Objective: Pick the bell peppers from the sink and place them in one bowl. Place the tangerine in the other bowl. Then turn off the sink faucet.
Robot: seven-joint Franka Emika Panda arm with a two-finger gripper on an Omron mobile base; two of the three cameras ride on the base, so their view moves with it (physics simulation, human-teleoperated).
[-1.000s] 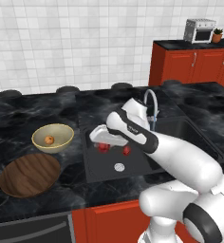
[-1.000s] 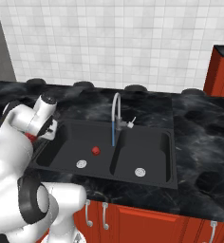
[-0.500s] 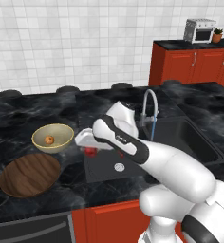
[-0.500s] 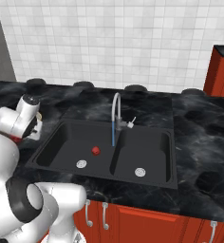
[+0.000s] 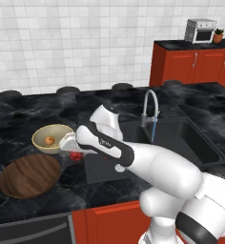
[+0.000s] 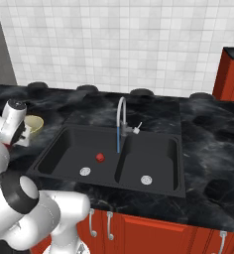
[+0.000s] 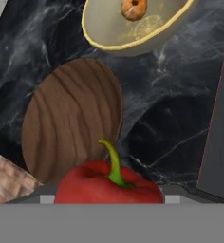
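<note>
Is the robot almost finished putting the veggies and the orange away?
About halfway. Done: the tangerine sits in the cream-yellow bowl. In hand: the end effector carries one bell pepper near the wooden bowl, which holds nothing yet. Left: the second pepper lies in the sink, and the faucet runs.

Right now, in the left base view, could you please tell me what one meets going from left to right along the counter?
Wooden bowl → cream-yellow bowl holding the tangerine → hand carrying a red bell pepper → sink with the faucet → red cabinet with the toaster oven.
</note>
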